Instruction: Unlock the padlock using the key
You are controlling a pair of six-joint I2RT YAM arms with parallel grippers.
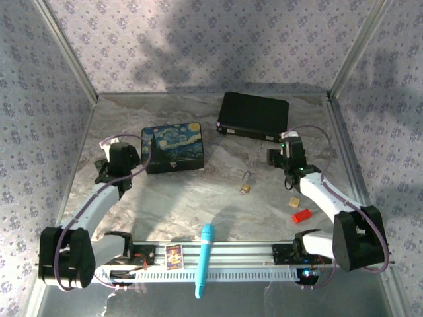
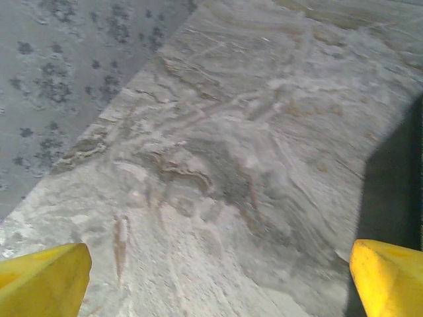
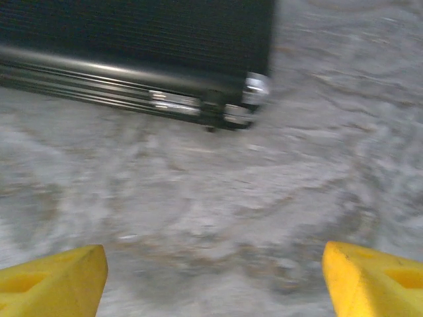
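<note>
Your left arm (image 1: 92,205) and right arm (image 1: 324,191) share one build: white link shells between bulky black joint housings, with thin lilac cables (image 1: 125,138) arching along each. A small green light (image 1: 299,170) glows near your right wrist. Your left fingertips (image 2: 43,281) and right fingertips (image 3: 53,277) are blunt yellow wedges.

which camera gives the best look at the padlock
Top external view: the padlock lies in the open on the table, small but unobstructed. The left wrist camera faces bare marble tabletop and wall; the right wrist camera faces the black case and tabletop.
</note>
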